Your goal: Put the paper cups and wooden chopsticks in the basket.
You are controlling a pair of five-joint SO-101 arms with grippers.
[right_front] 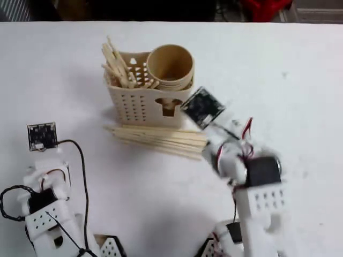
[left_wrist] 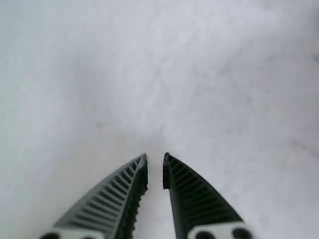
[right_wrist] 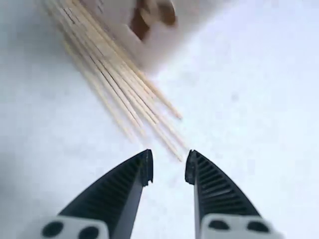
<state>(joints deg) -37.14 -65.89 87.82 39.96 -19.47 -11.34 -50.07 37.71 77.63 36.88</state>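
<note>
- Right gripper (right_wrist: 168, 167): parted, empty, poised just short of the tips of the loose chopsticks (right_wrist: 114, 84).
- Left gripper (left_wrist: 155, 169): all but closed, empty, over bare table (left_wrist: 209, 74).
- Cups (right_front: 170, 67) and standing chopsticks (right_front: 118, 67): in the basket (right_front: 140, 104); loose chopsticks flat on the table, just beside its front wall.
- Risk, as judged: pinching at the tips fans the bundle, sheds sticks or knocks the basket.
- High view supplies basket contents; right wrist view supplies jaw gap and tip alignment.
</note>
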